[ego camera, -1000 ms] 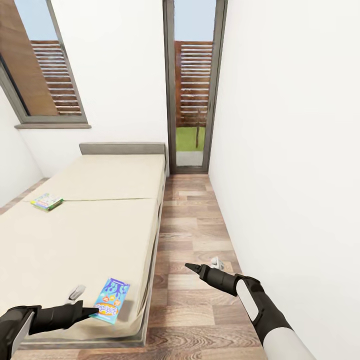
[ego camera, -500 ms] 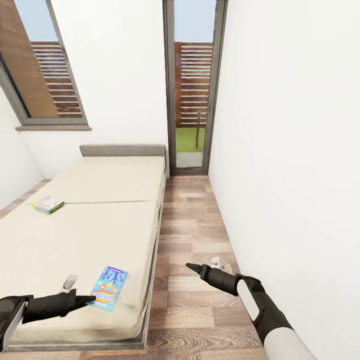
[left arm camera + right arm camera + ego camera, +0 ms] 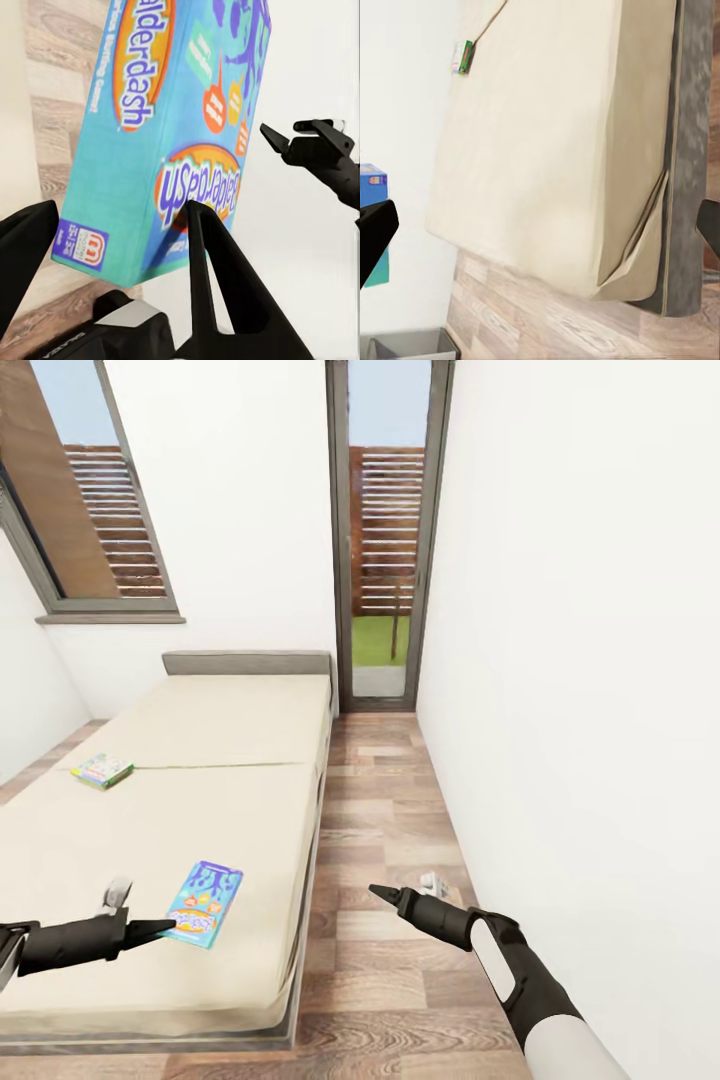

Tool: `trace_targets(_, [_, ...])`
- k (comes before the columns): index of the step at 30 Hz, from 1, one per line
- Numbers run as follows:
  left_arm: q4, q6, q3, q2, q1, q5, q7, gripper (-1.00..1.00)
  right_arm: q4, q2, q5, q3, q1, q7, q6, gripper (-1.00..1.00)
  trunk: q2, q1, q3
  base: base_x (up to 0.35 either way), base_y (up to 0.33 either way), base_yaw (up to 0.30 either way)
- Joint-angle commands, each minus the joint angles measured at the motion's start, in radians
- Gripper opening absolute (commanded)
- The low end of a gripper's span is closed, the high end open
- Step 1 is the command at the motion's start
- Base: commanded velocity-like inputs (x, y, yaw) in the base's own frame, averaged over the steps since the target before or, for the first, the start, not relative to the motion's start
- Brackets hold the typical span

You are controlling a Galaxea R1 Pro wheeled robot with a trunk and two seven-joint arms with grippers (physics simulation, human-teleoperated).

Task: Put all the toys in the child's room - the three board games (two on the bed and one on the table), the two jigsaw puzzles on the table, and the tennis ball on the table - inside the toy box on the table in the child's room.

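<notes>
Left hand [image 3: 112, 225] holding blue board game [image 3: 204, 902]; wrist view reads "Balderdash".

Both arms end in matte black grippers with long, tapering, pointed fingers. The right gripper [image 3: 378, 893] sits on a black cylindrical wrist that widens into a glossy white forearm shell edged in black. The left gripper [image 3: 165, 930] carries a small pale grey fitting above its black wrist, with white casing behind.

1 board game lies on the bed [image 3: 230, 760], at the left; the blue one [image 3: 203, 903] is held above the bed.
</notes>
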Motion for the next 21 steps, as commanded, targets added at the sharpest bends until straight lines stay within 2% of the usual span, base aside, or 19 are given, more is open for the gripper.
trace_targets(1, [0.000,0.011,0.000,0.001,-0.001,0.002,-0.004,-1.00,0.000,0.001,-0.003,-0.004,0.000,0.002,0.007,1.00,0.007,-0.004,0.002,-0.251,0.000,0.000])
trace_targets(9, [0.000,0.025,0.001,0.018,-0.002,0.008,-0.012,-1.00,-0.002,0.001,-0.003,-0.005,0.000,0.005,0.006,1.00,0.063,-0.035,0.027,-0.057,0.000,0.000])
trace_targets(11, [0.000,0.026,0.001,0.023,-0.002,0.008,-0.027,-1.00,-0.002,0.000,-0.003,-0.005,0.000,0.005,0.006,1.00,0.077,-0.043,0.034,-0.004,0.000,0.000])
trace_targets(16, [0.001,0.026,0.001,0.050,-0.002,0.002,-0.113,-1.00,-0.007,0.002,-0.003,-0.004,0.000,0.012,0.006,1.00,0.112,-0.062,0.050,-0.001,0.000,0.018])
trace_targets(21, [0.004,0.026,0.001,0.074,-0.002,0.001,-0.128,-1.00,-0.045,0.003,-0.003,-0.002,0.003,0.012,0.007,1.00,0.147,-0.081,0.068,0.000,0.000,0.192])
